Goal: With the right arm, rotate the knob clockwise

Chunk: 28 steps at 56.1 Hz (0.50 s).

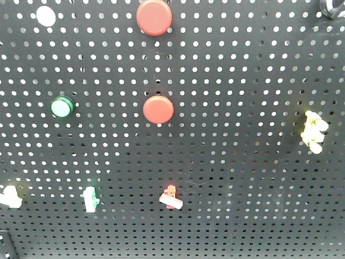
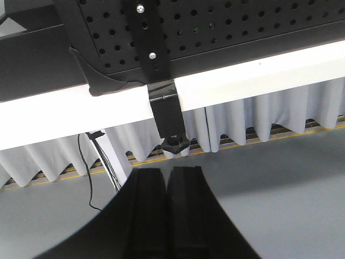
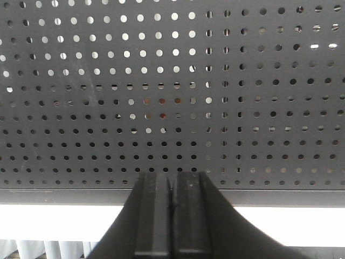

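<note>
The black pegboard [image 1: 242, 65] fills the front view. Along its lower part are small turn switches: a white one [image 1: 11, 196], a green-and-white one [image 1: 90, 198] and a red-and-white one [image 1: 171, 198]. A pale yellow knob [image 1: 314, 131] is at the right edge. I cannot tell which one is the task's knob. Neither gripper shows in the front view. My right gripper [image 3: 171, 174] is shut and empty, pointing at the bare lower part of the pegboard [image 3: 172, 97]. My left gripper [image 2: 168, 170] is shut and empty, below the table edge.
Two red round buttons [image 1: 154, 17] [image 1: 158, 109], a green button [image 1: 61, 107] and a white button [image 1: 46, 16] are on the board. A black bracket [image 2: 156, 65] with a black star screw [image 2: 175, 144] hangs over the white table edge [image 2: 259, 75]. Grey floor lies below.
</note>
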Available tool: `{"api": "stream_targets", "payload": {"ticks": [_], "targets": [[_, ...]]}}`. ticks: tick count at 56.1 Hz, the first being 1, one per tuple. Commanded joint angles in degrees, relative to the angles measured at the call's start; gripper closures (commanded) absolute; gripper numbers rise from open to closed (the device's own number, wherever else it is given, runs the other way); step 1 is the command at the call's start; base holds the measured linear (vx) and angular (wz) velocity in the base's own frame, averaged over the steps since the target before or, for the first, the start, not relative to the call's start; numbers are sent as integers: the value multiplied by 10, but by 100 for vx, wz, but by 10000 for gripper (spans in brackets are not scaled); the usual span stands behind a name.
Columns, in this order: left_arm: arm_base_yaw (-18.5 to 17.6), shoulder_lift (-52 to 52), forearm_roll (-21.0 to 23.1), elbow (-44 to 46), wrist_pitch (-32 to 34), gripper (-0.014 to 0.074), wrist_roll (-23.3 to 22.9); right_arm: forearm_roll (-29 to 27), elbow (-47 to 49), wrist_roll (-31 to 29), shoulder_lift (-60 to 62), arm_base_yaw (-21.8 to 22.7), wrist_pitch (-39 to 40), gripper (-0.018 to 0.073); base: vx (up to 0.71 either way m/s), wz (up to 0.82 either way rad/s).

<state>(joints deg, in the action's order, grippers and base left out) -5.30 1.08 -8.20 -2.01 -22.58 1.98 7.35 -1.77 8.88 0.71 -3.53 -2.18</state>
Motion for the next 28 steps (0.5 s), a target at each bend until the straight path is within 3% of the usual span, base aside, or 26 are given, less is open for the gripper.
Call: {"api": "stream_targets", "payload": {"ticks": [1, 28], "targets": [[-1, 6, 0, -5, 44, 603, -6, 6, -3, -3, 6, 3, 46, 568, 0, 0], [-1, 6, 0, -5, 44, 603, -6, 6, -3, -3, 6, 3, 45, 568, 0, 0]]}}
